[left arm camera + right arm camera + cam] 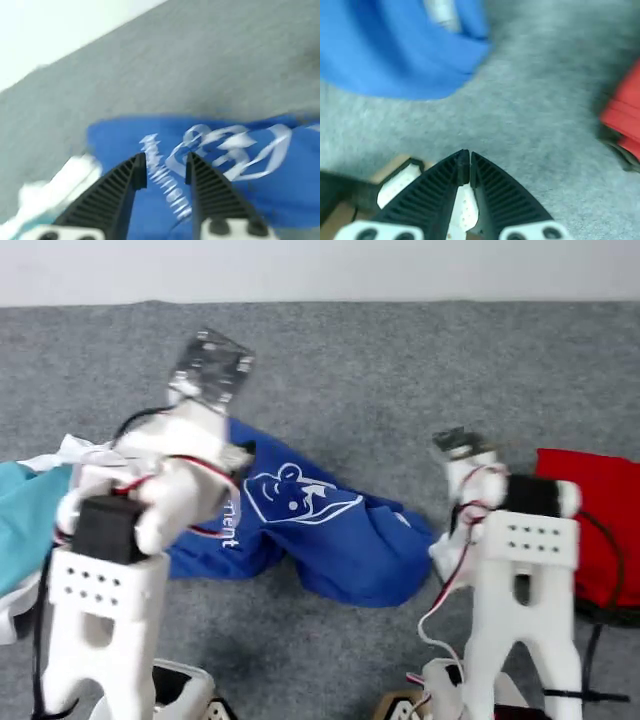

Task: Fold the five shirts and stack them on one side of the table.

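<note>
A crumpled blue shirt [340, 530] with a white printed figure lies in the middle of the grey table [400, 370]. My left gripper [165, 167] hovers open well above the shirt's print [220, 150], nothing between its fingers. My right gripper [466, 157] is shut and empty over bare grey table surface, short of the blue shirt's edge [395, 55]. A folded red shirt [600, 510] lies at the right side, beside the right arm; its corner [625, 120] shows in the right wrist view. A teal shirt [25, 520] lies at the far left.
White cloth [75, 452] lies bunched with the teal shirt at the left edge and shows beside the blue shirt [50, 192]. The two white arm bases [100, 640] [520, 620] stand at the front. Open grey surface stretches across the back.
</note>
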